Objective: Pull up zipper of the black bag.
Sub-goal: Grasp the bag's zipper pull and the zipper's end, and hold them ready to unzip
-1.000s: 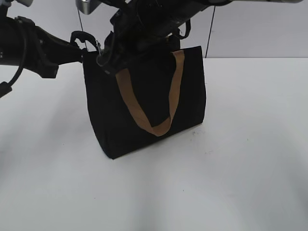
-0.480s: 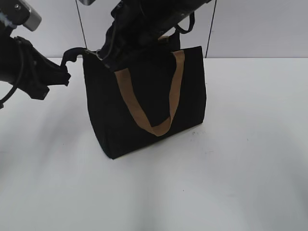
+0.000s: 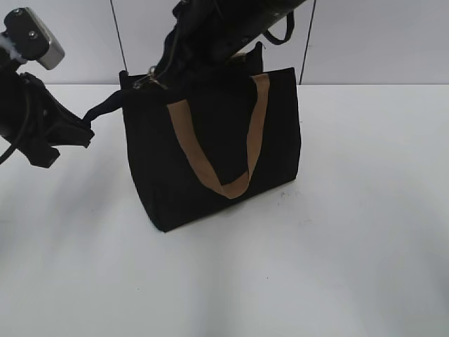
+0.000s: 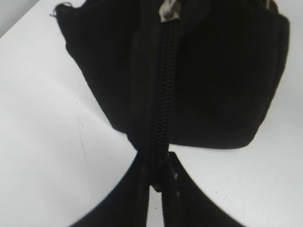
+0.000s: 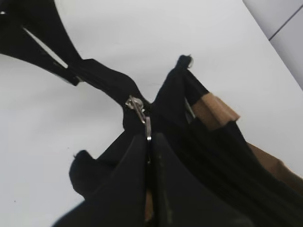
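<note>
Zipper pull (image 5: 138,110) pinched in R hand (image 5: 147,142).

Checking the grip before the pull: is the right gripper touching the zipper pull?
Touching. The right wrist view shows the right gripper pinching the metal zipper pull.

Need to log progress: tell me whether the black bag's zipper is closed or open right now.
Cannot tell for the full length. The zipper teeth look meshed between the tab and the silvery pull; past the pull, the black bag top is hidden.
</note>
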Available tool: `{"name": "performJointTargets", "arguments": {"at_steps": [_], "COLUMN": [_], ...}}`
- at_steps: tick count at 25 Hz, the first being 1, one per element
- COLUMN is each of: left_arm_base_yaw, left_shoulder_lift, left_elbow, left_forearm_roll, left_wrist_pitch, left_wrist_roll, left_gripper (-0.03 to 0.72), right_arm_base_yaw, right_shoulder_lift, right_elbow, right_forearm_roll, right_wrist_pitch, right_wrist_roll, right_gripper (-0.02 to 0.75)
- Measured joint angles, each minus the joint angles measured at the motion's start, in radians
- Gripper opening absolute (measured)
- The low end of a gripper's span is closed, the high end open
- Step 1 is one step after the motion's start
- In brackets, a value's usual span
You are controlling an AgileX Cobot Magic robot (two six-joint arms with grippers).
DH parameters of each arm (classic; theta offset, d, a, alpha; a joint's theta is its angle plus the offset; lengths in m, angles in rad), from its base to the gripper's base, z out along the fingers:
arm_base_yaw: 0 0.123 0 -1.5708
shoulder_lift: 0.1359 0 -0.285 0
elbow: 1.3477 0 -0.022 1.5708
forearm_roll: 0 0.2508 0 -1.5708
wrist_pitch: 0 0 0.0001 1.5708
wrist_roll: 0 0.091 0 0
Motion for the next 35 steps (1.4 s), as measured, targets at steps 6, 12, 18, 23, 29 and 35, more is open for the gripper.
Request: {"name": "performJointTargets", "arguments": {"at_steps": [6,12,18,23,29,35], "left_arm_base_yaw": [0.029,0.090,0.093,0.093,0.093,0.094], "left_shoulder_lift": [-0.001,-0.001,-0.001,-0.001,-0.001,-0.001], "left_elbow": [-0.001,-0.001,-0.001,-0.001,-0.009,-0.009], "left_forearm_roll": [0.009,0.000,0.001,0.004,-0.016,-0.036], "left_wrist_pitch": [0.029,0.083,0.098,0.099,0.102,0.102], "left_wrist_roll": [-0.015,-0.023,-0.023,-0.024,-0.024,-0.025], "left_gripper": [0.033,0.033,0.033,0.033,0.033,0.059], "right_arm_base_yaw": [-0.078,-0.143,-0.236,-0.320,-0.368,-0.379], "right_shoulder_lift": [0.000,0.000,0.000,0.000,0.000,-0.016], "right_elbow": [0.000,0.000,0.000,0.000,0.001,0.002], "right_forearm_roll": [0.005,0.015,0.014,0.009,0.048,0.036], "right_wrist_pitch": [0.022,0.054,0.054,0.055,0.097,0.109], "right_wrist_roll": [0.050,0.054,0.054,0.055,0.055,0.055], "right_gripper": [-0.001,-0.001,-0.001,-0.001,-0.001,0.088]}}
